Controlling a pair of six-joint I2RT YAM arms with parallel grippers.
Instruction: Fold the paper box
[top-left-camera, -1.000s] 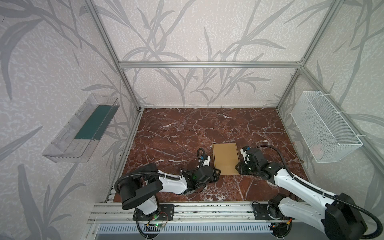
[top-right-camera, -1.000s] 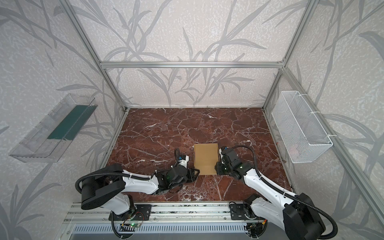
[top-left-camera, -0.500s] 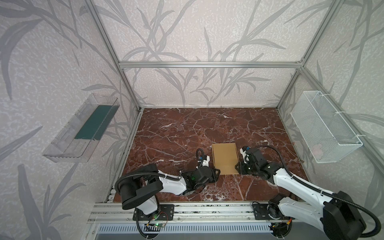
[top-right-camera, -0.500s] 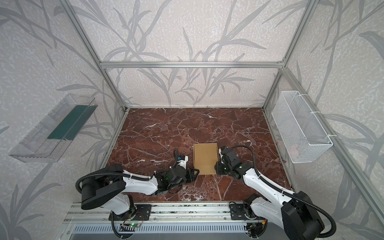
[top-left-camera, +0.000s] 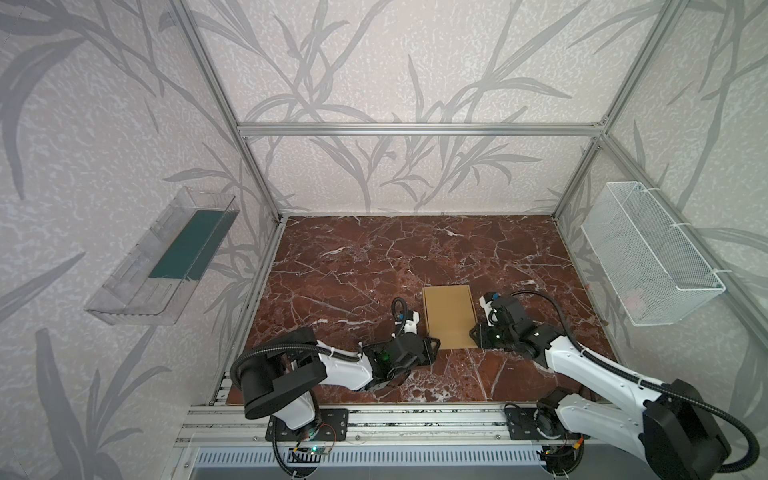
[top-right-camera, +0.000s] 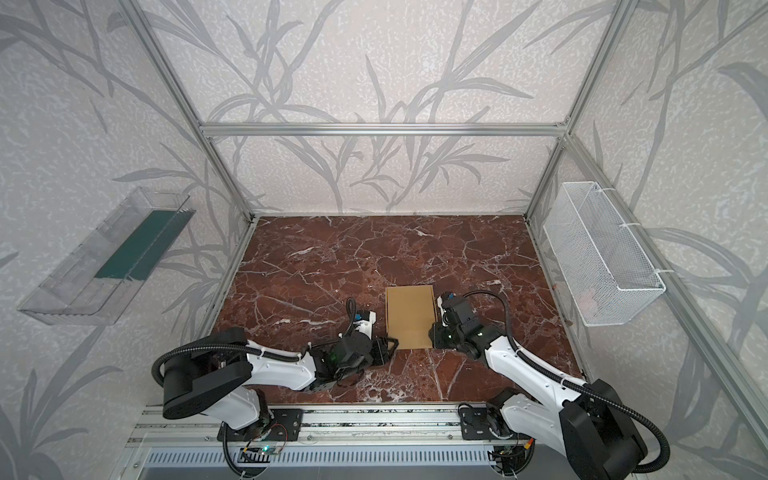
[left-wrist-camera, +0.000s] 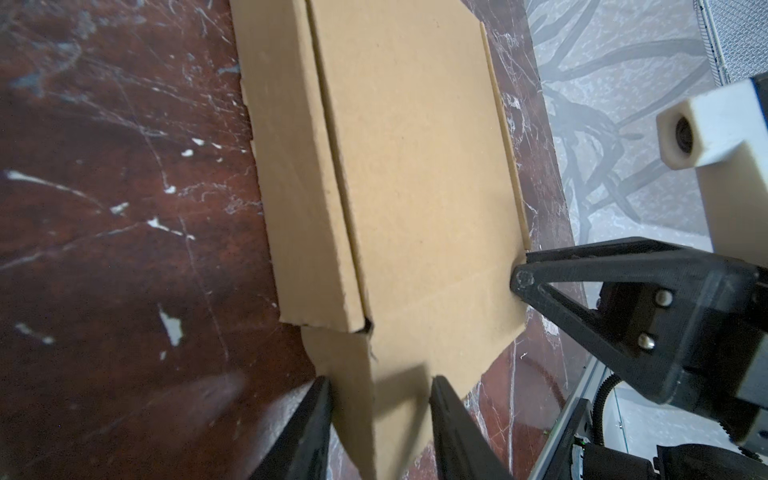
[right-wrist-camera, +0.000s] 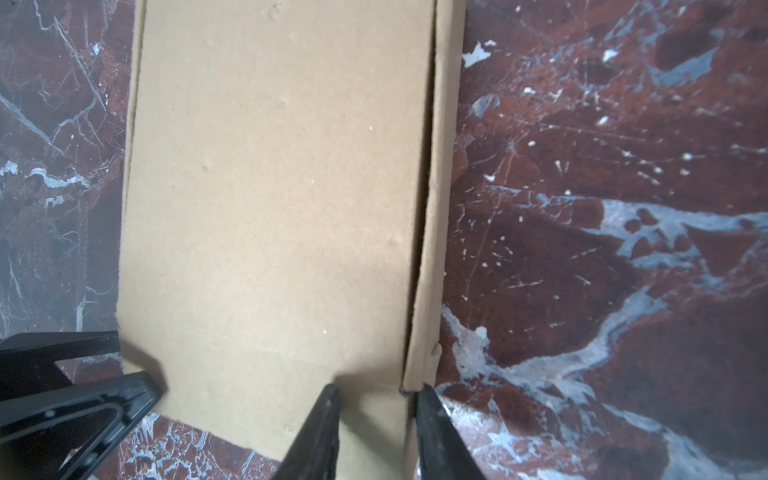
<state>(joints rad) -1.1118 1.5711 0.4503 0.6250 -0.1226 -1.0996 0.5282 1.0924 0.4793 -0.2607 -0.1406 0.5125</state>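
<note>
Left wrist: plain paper box (left-wrist-camera: 415, 166) corner inside parted left pincer (left-wrist-camera: 380, 397).

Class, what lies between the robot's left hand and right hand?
Near end of the paper box, between left hand and right hand, in both top views.

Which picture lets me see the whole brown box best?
A top view: the paper box shows all four edges on the table, though it looks small. Both wrist views show it close up, but the picture edges cut it off.

Tan paper box (top-right-camera: 410, 316) on marble tabletop (top-right-camera: 316, 266)
</note>
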